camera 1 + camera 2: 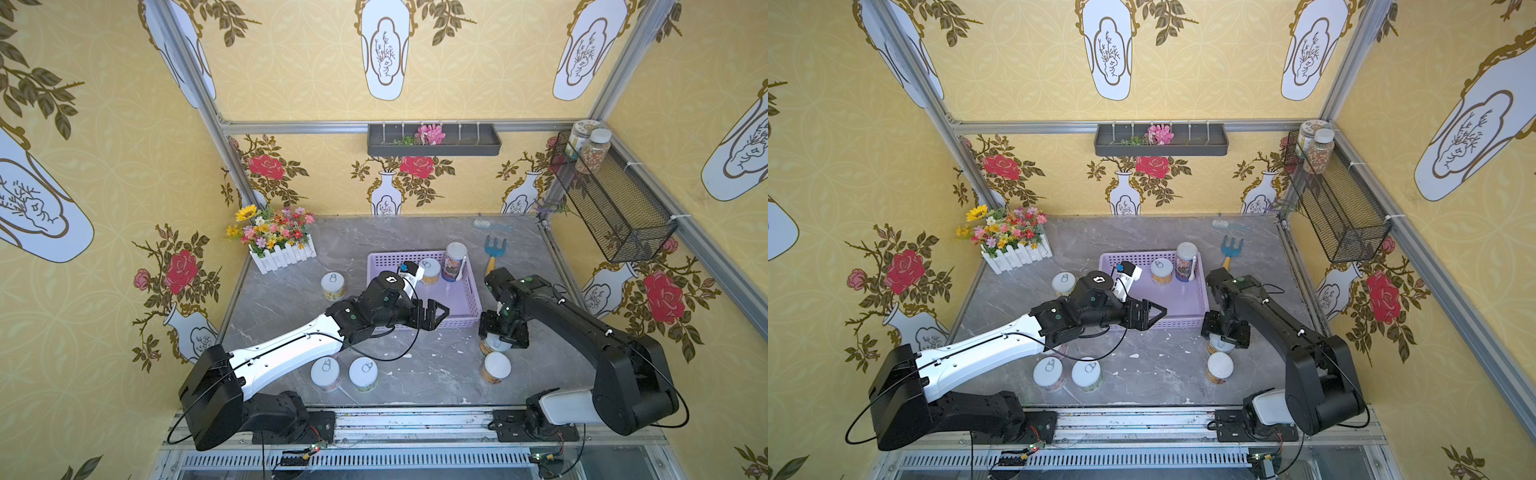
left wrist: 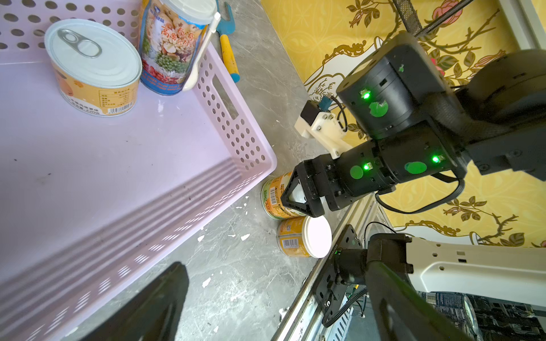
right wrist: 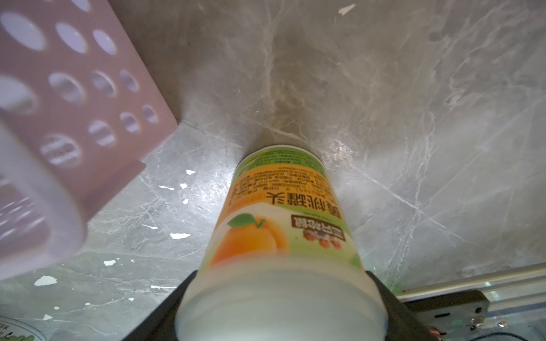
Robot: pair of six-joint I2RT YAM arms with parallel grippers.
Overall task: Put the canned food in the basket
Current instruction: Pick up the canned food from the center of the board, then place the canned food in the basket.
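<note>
Your right gripper (image 2: 300, 200) is around the orange can (image 3: 280, 206), a jaw on each side of its white lid. You cannot tell if the squeeze is tight. The can stands on the table (image 3: 384, 88), just beside the basket (image 2: 236, 118) corner. Next: grip firm, lift over the wall, set it inside. Your left gripper (image 1: 434, 316) hangs wide, empty.

Grey marble table (image 1: 436, 374) carries the lavender basket (image 1: 461, 322), loose cans (image 1: 363, 370), a flower box (image 1: 282, 255), rake (image 1: 493, 249), brush (image 1: 490, 225)
</note>
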